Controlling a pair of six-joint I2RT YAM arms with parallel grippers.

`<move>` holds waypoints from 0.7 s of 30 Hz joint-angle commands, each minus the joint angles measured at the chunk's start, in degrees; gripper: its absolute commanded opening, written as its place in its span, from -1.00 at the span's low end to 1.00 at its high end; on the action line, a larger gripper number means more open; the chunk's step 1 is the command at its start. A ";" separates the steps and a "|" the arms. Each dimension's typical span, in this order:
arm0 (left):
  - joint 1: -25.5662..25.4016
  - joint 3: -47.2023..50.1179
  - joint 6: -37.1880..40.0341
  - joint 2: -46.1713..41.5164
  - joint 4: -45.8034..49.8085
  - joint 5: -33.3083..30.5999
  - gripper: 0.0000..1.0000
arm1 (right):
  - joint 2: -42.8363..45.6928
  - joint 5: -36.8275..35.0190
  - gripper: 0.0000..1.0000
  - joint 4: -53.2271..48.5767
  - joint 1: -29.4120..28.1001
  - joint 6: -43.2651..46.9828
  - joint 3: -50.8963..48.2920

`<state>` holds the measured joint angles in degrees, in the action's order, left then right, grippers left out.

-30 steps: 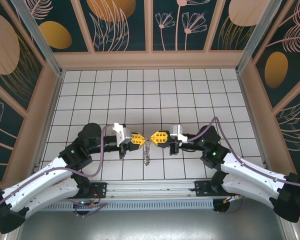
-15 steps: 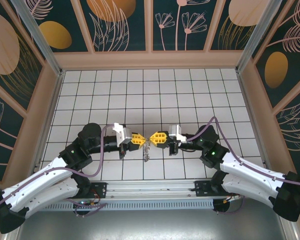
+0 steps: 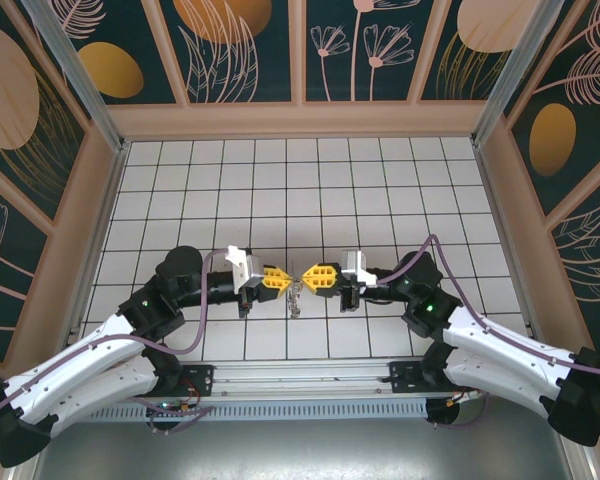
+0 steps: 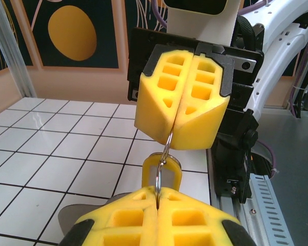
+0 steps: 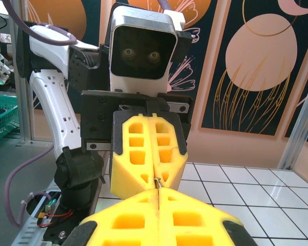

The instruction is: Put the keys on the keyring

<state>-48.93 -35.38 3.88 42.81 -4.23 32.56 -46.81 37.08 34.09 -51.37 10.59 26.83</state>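
My two grippers meet tip to tip above the near middle of the floor. The left gripper (image 3: 284, 277) (image 4: 158, 193) and the right gripper (image 3: 308, 275) (image 5: 158, 193) are both shut on the same thin silvery keyring (image 4: 165, 153) (image 5: 157, 181), which bridges the short gap between their yellow pads. A small flat gold-yellow piece (image 4: 169, 177), the key as far as I can tell, hangs on the ring just beyond the left pads. A short cluster of small metal pieces (image 3: 295, 298) dangles beneath the tips.
White tiled floor (image 3: 300, 190) stretches beyond the grippers to the patterned walls. A metal rail (image 3: 300, 375) runs along the near edge between the arm bases. A green basket (image 5: 0, 115) stands outside the cell.
The dangling cluster under the tips hangs shorter than a second ago. Both grippers have stayed shut and nearly still, the right one edging slightly right.
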 commanded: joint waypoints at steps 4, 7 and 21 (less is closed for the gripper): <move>-0.19 -1.54 0.87 -0.22 -2.00 0.79 -1.00 | -0.87 0.64 -1.00 1.11 -0.48 -0.32 0.77; -0.19 -1.54 0.89 -0.35 -1.97 0.81 -1.00 | -1.09 0.36 -1.00 1.56 -0.48 -0.46 0.59; -0.15 -1.51 0.92 -0.27 -2.10 0.90 -1.00 | 0.49 -0.43 -1.00 2.60 -0.39 -1.03 -0.46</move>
<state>-48.93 -35.38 3.90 42.81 -4.23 32.56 -46.96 37.21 34.15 -51.48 10.17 26.83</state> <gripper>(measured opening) 0.043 0.049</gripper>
